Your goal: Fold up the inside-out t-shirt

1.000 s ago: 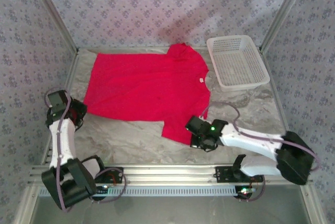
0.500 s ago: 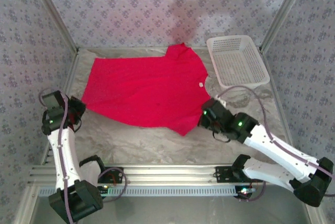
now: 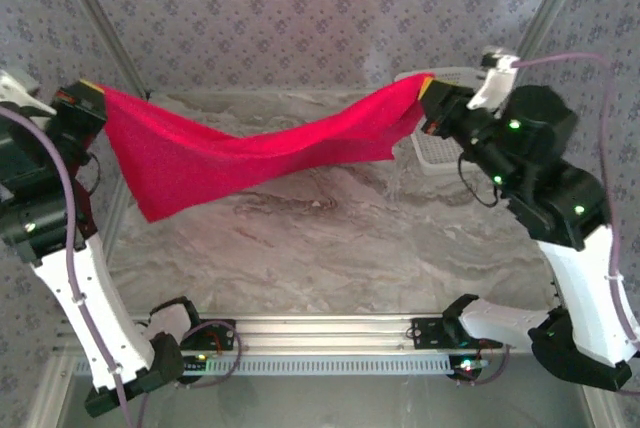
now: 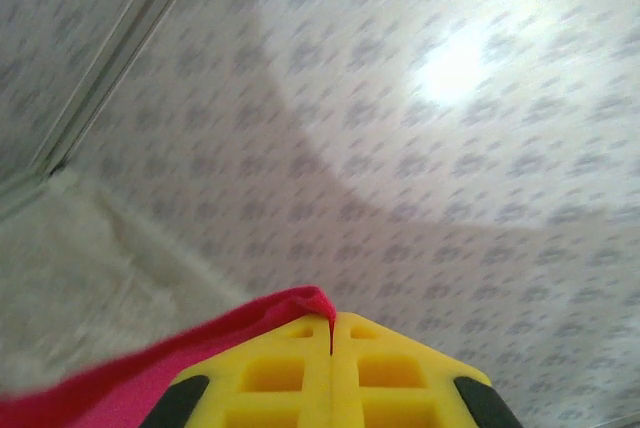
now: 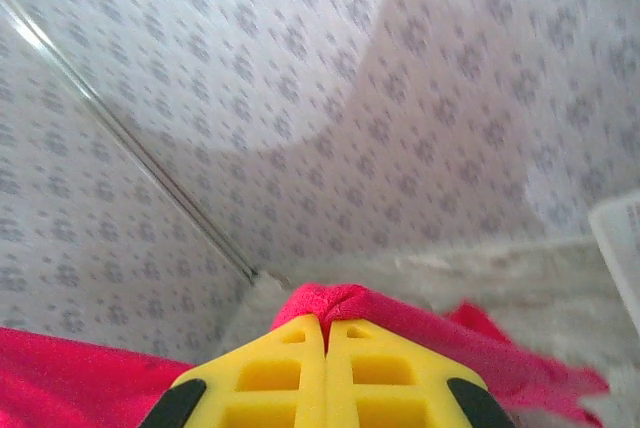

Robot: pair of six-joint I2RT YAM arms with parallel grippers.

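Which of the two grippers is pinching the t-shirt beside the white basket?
The right gripper, shut on the t-shirt beside the basket; the left gripper grips the opposite end.

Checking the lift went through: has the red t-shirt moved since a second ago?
Yes. The t-shirt has risen off the table, where it lay flat beside the basket, and hangs stretched between the left pincer and right pincer.

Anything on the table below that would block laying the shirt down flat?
Nothing visible: the table beneath the hanging t-shirt is bare. The white basket sits far right, behind the right gripper.
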